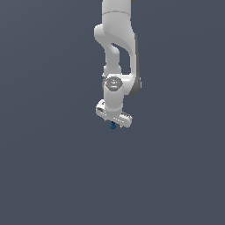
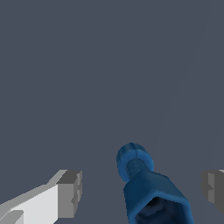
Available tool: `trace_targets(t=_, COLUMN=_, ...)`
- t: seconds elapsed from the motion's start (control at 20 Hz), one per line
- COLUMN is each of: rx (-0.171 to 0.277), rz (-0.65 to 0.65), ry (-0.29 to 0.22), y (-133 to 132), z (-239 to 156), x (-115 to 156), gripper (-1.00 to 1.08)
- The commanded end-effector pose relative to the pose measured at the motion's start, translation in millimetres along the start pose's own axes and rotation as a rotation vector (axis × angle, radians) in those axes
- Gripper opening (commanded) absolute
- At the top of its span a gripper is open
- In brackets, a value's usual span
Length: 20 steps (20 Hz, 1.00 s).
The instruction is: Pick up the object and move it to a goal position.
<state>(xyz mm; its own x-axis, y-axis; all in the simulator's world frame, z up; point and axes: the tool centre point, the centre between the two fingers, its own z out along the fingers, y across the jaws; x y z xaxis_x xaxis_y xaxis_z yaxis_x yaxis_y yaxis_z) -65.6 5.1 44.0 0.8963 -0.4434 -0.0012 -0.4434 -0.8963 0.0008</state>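
The object (image 1: 113, 125) sits directly under the gripper (image 1: 114, 121), at the middle of the exterior view. In the wrist view the object (image 2: 148, 188) lies between the two fingers (image 2: 70, 192), touching neither.

Glossy white rounded arm (image 1: 116, 39), grey round joint cap, white pincer (image 1: 113, 121) with grey pads (image 2: 70, 194)

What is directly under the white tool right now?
The small blue object sits just below the tool, between its fingers. Only plain grey surface lies beyond; the object's underside is hidden.
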Motion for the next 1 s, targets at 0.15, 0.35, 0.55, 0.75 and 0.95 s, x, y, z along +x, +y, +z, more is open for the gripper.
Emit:
trace_targets(t=0.15, rx=0.001, rz=0.000, ry=0.001, y=0, z=1, x=0, gripper=-1.00)
trace_targets(t=0.35, rx=0.001, rz=0.000, ry=0.001, y=0, z=1, x=0, gripper=-1.00)
trace_targets(t=0.55, rx=0.001, rz=0.001, ry=0.002, y=0, z=1, x=1, gripper=-1.00)
trace_targets(t=0.75, rx=0.001, rz=0.001, ry=0.002, y=3, z=-6, x=2, gripper=-1.00)
trace_targets(t=0.95, rx=0.001, rz=0.001, ry=0.002, y=9, z=-21, x=6, gripper=-1.00)
